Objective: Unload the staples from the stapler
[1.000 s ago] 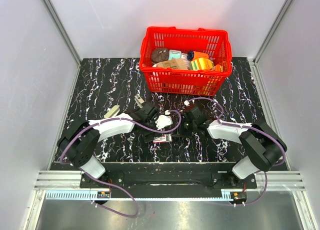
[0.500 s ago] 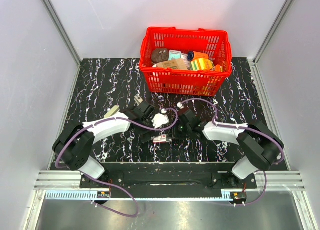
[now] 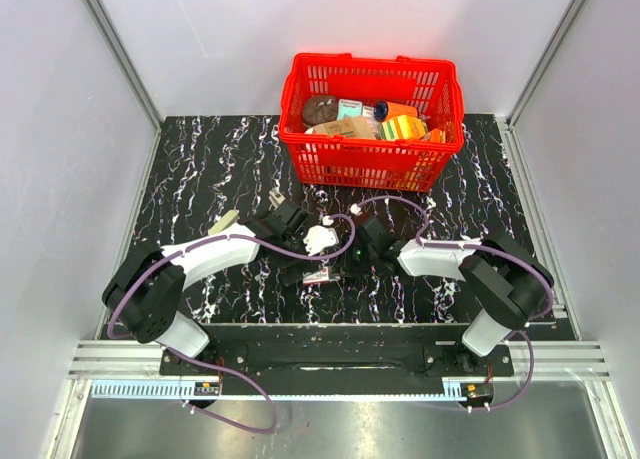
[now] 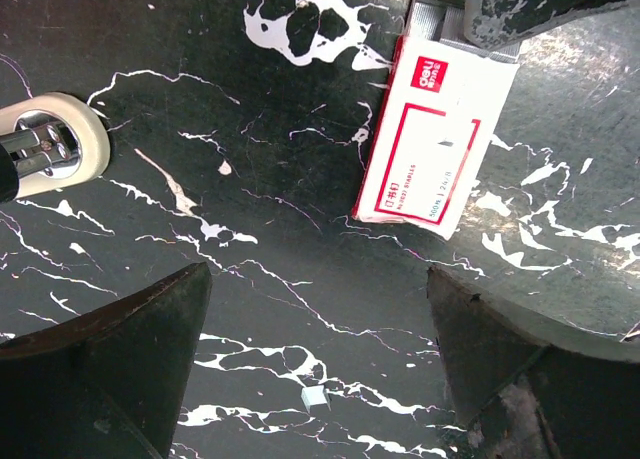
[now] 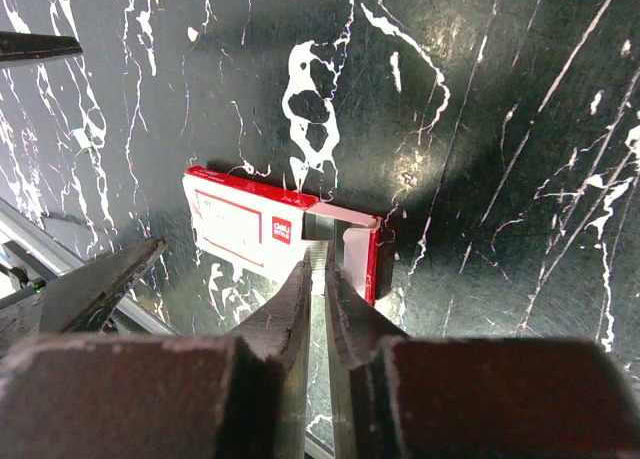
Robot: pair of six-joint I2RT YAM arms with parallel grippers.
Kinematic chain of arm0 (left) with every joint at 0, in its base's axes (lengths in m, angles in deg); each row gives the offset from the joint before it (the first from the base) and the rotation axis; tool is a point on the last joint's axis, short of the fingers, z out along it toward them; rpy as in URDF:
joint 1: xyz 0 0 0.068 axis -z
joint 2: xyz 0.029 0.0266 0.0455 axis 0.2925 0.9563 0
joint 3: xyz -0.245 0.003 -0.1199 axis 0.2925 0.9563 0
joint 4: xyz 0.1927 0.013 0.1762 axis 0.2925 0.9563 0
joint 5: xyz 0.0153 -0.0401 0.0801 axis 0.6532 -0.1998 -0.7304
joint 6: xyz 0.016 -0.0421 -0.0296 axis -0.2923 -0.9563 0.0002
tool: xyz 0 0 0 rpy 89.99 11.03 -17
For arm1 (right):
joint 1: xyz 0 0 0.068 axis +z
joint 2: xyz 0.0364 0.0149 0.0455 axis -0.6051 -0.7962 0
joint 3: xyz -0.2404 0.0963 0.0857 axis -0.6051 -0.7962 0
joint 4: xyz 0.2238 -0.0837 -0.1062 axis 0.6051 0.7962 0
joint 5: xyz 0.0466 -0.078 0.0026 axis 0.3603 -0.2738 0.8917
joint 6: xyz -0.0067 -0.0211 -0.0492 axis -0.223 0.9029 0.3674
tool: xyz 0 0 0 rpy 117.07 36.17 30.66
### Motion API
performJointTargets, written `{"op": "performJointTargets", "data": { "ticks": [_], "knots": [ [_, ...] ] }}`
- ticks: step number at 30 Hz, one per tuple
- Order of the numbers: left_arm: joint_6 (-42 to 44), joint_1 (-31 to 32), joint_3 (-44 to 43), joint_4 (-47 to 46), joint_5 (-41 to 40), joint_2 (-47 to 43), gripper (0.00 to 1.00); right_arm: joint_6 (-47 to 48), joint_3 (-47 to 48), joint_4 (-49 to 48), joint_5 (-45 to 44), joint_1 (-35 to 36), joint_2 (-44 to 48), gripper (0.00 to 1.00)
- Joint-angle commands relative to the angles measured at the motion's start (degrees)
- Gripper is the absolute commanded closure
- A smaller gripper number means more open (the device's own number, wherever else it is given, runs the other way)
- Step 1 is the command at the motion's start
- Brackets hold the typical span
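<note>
Our left gripper [image 4: 315, 324] hangs open, stapler [image 4: 45, 149] at nine o'clock; right gripper [image 5: 322, 257], nearly closed, at the box [image 5: 240, 224]; we judge unloading nearly done

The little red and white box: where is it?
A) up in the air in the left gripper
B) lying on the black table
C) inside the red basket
B: the red and white box lies flat on the black marble table, outside the red basket, and the left gripper stands open with nothing in it.
</note>
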Motion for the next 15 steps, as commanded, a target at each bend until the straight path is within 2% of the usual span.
{"op": "performJointTargets", "data": {
  "ticks": [1, 7, 15],
  "knots": [
    [0.17, -0.21, -2.06, -0.34, 1.26, -1.86, 0.05, 0.02, 1.25, 1.53, -2.48, 0.62, 2.16, 0.85],
    [-0.01, -0.21, -2.06, -0.78, 1.44, -1.25, 0.05, 0.02, 2.92, 1.8, -2.05, 0.8, 5.16, 0.84],
    [-0.01, -0.21, -1.62, -0.96, 1.35, -1.33, 0.06, -0.69, 3.01, -0.13, -0.02, 0.89, 1.3, 0.85]
  ]
}}
